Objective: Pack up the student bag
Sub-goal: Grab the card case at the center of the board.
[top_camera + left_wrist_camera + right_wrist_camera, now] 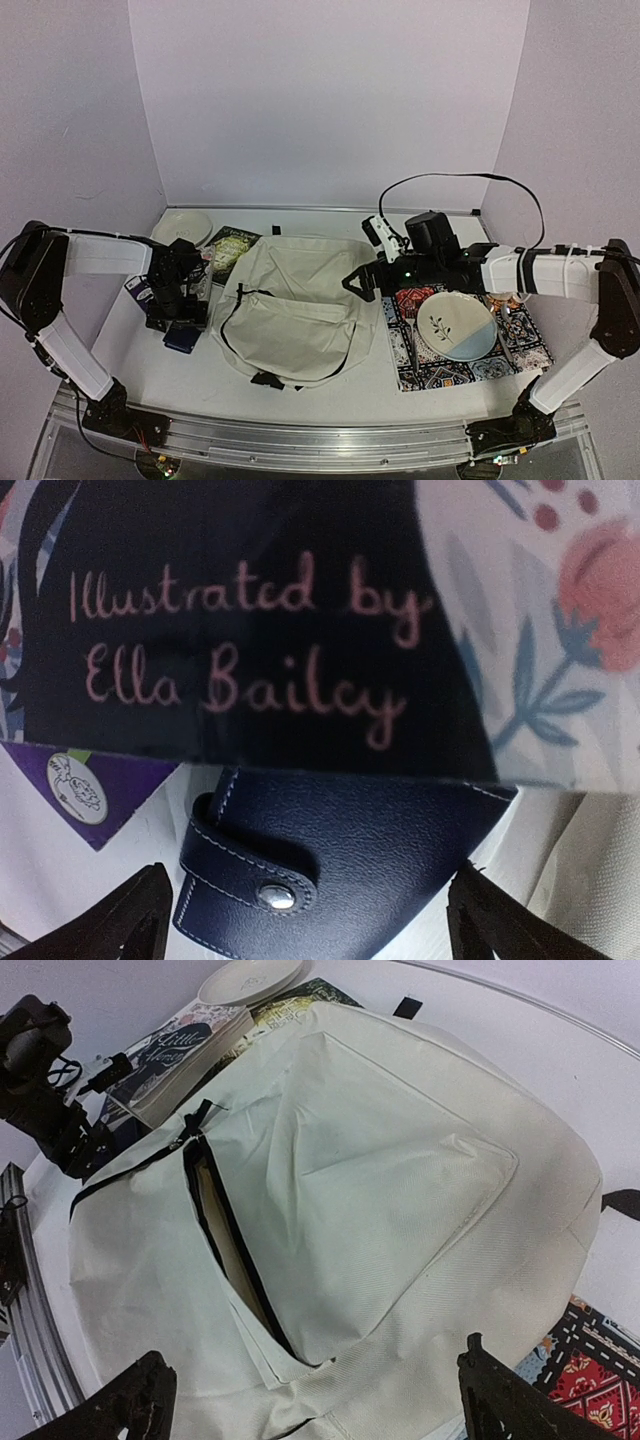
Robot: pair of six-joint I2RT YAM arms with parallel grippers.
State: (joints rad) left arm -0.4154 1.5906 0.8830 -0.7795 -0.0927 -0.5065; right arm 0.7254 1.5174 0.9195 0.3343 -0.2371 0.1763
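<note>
The student bag [295,305], a cream backpack, lies flat mid-table, and its zipper opening [230,1250] gapes with something tan inside. My right gripper [362,282] hovers at the bag's right side, open over the fabric [320,1410] with nothing between its fingers [130,1405]. My left gripper [180,318] is left of the bag, open and low over a navy leather wallet [340,860] with a snap strap. The wallet lies between the spread fingertips [500,920]. A book [250,630] with pink script on its cover partly overlies the wallet's far edge.
Books [215,255] are stacked behind the left gripper, and a white plate [183,227] lies at the back left. On the right a patterned mat [500,360] carries a blue-and-cream plate [457,325]. White walls close in the back and both sides.
</note>
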